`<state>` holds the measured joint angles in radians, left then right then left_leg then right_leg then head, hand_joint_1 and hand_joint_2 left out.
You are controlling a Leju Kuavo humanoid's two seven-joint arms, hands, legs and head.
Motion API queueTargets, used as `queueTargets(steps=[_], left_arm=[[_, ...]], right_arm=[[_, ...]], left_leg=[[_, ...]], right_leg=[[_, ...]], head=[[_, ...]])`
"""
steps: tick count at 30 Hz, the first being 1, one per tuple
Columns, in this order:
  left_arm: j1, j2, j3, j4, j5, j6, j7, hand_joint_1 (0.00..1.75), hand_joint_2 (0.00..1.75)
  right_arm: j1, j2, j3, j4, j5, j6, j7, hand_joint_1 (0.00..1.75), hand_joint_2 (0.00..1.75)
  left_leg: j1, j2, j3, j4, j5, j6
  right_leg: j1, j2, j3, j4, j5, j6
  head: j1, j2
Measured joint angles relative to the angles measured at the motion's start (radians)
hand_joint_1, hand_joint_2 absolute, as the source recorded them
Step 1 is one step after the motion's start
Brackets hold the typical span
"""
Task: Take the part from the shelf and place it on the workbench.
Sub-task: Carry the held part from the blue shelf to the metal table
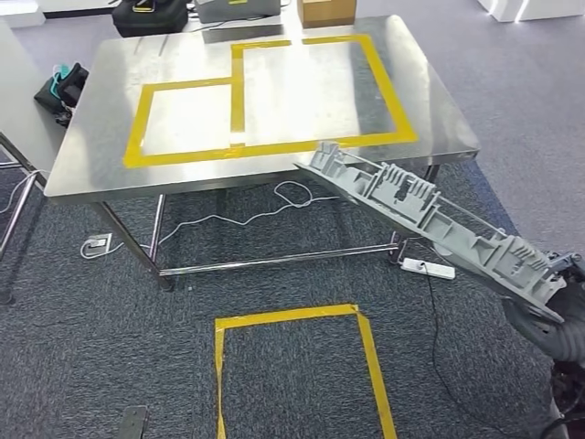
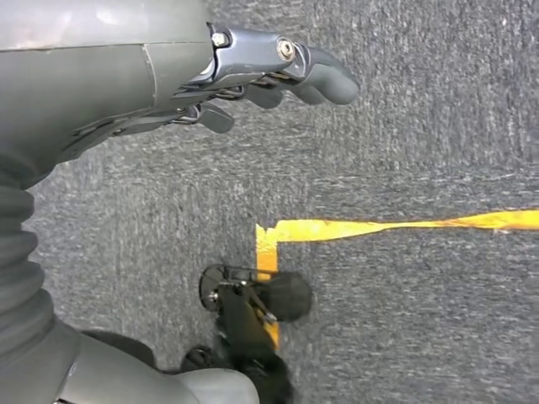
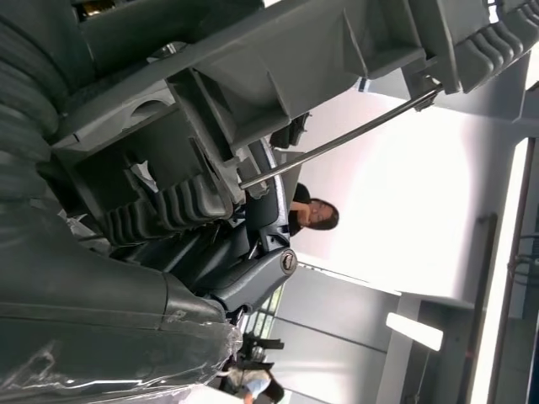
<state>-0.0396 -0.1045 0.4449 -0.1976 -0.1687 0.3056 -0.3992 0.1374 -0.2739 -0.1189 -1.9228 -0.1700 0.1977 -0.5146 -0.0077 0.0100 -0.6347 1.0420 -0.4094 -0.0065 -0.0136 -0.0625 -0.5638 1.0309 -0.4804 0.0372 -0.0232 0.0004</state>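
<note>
A long grey plastic part (image 1: 428, 215) with ribs and clips slants from the lower right up toward the steel workbench (image 1: 90, 137); its far tip hangs just over the bench's near edge. My right hand (image 1: 552, 315) grips the part's near end at the right edge of the head view. In the right wrist view the part (image 3: 299, 59) lies across the hand (image 3: 248, 278), whose fingers wrap its underside. My left hand (image 2: 280, 71) hangs over the grey carpet, fingers slightly curled and holding nothing.
Yellow tape marks two joined rectangles (image 1: 238, 101) on the workbench top. A yellow taped square (image 1: 296, 366) lies on the carpet before the bench. Cables and a white power strip (image 1: 428, 268) lie under the bench. A black bag (image 1: 62, 87) sits left; a person (image 3: 312, 215) stands beyond.
</note>
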Motion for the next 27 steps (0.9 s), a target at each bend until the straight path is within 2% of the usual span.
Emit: queueTargets(steps=[2,5,10,18,27], left_arm=[[0.0,-0.001,0.0,0.0,0.0,-0.009,-0.006,0.0,1.75],[0.002,-0.002,0.0,0.0,-0.001,-0.011,-0.016,0.0,1.75],[-0.001,-0.003,-0.001,0.0,-0.012,-0.003,-0.034,0.0,1.75],[-0.001,-0.002,-0.001,0.0,-0.018,-0.017,-0.046,0.0,1.75],[0.011,0.004,-0.002,0.0,-0.021,-0.077,-0.096,0.0,1.75]], right_arm=[[-0.001,0.0,0.0,-0.003,-0.003,-0.001,-0.004,1.75,1.75],[-0.003,0.0,0.001,-0.006,-0.005,-0.004,-0.009,1.75,1.75],[-0.005,0.0,-0.002,-0.01,-0.003,-0.017,-0.011,1.75,1.75],[-0.003,-0.002,-0.018,-0.011,0.001,-0.031,-0.011,1.75,1.75],[0.014,-0.046,-0.116,-0.017,0.019,-0.072,0.0,1.75,1.75]], left_leg=[[-0.002,0.005,0.016,-0.034,0.0,0.001],[-0.001,0.003,0.015,-0.036,0.001,0.001],[-0.002,0.003,0.015,-0.036,-0.001,0.011],[-0.003,0.004,0.015,-0.036,0.001,0.018],[-0.003,0.004,0.016,-0.036,0.002,0.019]], right_leg=[[0.005,-0.005,-0.002,0.002,-0.003,0.001],[0.005,-0.005,0.003,-0.009,0.0,-0.003],[0.005,-0.004,0.009,-0.025,0.008,0.011],[0.004,-0.004,0.011,-0.027,0.013,0.019],[0.005,-0.003,0.011,-0.026,0.013,0.019]], head=[[0.001,0.0],[0.002,0.0],[0.002,0.0],[0.002,0.0],[0.002,0.0]])
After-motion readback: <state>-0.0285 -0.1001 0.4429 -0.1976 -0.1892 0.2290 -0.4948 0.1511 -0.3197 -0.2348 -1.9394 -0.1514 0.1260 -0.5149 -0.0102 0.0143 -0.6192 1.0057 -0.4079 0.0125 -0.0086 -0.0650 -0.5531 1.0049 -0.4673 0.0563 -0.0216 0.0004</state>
